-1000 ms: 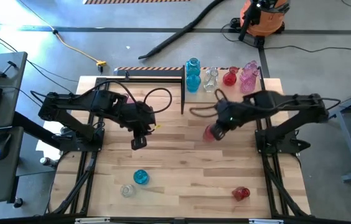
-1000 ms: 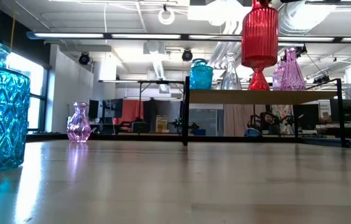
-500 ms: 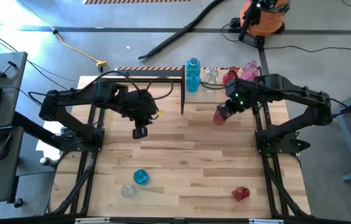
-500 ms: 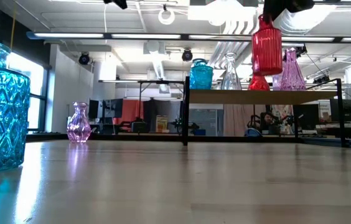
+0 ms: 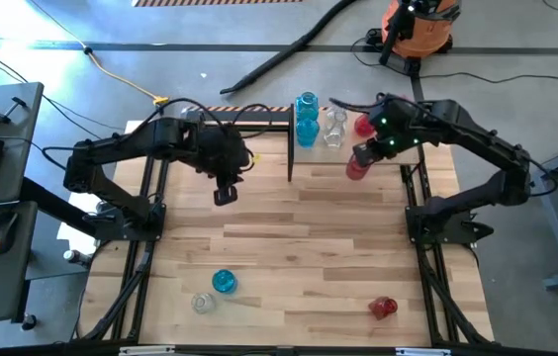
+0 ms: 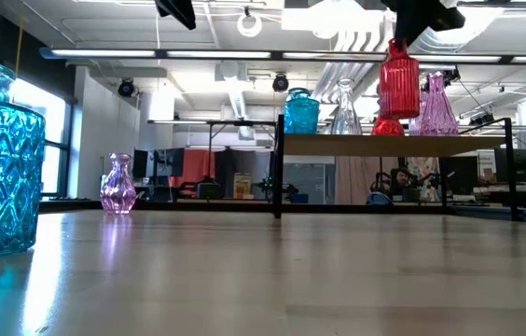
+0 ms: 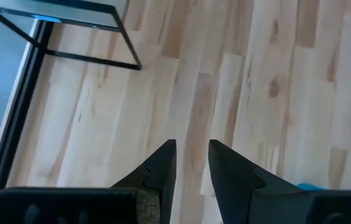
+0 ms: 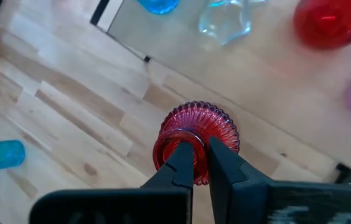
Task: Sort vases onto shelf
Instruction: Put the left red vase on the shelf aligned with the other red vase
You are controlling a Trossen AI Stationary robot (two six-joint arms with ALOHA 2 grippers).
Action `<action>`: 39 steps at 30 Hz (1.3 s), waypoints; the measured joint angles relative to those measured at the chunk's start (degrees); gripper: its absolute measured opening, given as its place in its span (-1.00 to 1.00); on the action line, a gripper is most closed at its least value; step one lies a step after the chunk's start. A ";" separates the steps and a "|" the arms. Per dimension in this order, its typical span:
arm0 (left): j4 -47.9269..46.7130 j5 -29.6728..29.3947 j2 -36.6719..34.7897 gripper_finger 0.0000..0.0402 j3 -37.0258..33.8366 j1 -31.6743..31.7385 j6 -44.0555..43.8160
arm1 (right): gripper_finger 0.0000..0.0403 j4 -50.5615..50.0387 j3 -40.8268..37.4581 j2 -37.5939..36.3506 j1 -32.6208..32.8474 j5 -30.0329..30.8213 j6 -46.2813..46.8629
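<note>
My right gripper (image 5: 362,156) is shut on a ribbed red vase (image 6: 399,79) and carries it in the air just in front of the shelf (image 6: 384,145) at the table's far right. On the shelf's plywood top stand blue, clear, red and pink vases (image 6: 436,107). My left gripper (image 7: 191,158) hovers open over bare wood left of the shelf, with nothing between its fingers. On the tabletop stand a pink vase (image 6: 118,185) and a blue one (image 5: 223,281); a clear vase (image 5: 202,303) and a red one (image 5: 383,308) are near the front edge. My right gripper holds the red vase at the top of its neck, on the mouth's rim (image 8: 177,144). The fingers come from above, slanting down, and nearly meet; they hide the exact spot. The vase hangs upright below them (image 6: 399,79), lifted clear of the table and of the shelf.
A bare black open frame (image 5: 239,119) stands at the far edge left of the shelf, close to my left arm. The middle of the wooden table (image 5: 299,247) is open. An orange shop vacuum (image 5: 416,30) and cables lie on the floor beyond the table.
My right gripper has carried the red vase toward the table's far edge and a little to the right, up to the shelf, the vase staying upright and clear. My left gripper has moved toward the far edge, staying open.
</note>
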 joint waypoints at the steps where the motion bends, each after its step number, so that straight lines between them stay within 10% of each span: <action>1: 0.01 0.00 0.00 -0.57 0.00 0.28 -0.04 | -1.00 -0.04 0.00 0.02 -1.09 -0.15 -1.03; 20: 0.49 0.06 0.00 -0.57 0.00 1.80 -5.16 | -1.00 2.69 -0.02 0.20 -17.42 -3.27 -8.44; 39: 3.95 -3.99 0.00 -0.57 0.00 1.80 -4.59 | -1.00 8.42 -5.62 0.57 -19.92 -4.88 -8.73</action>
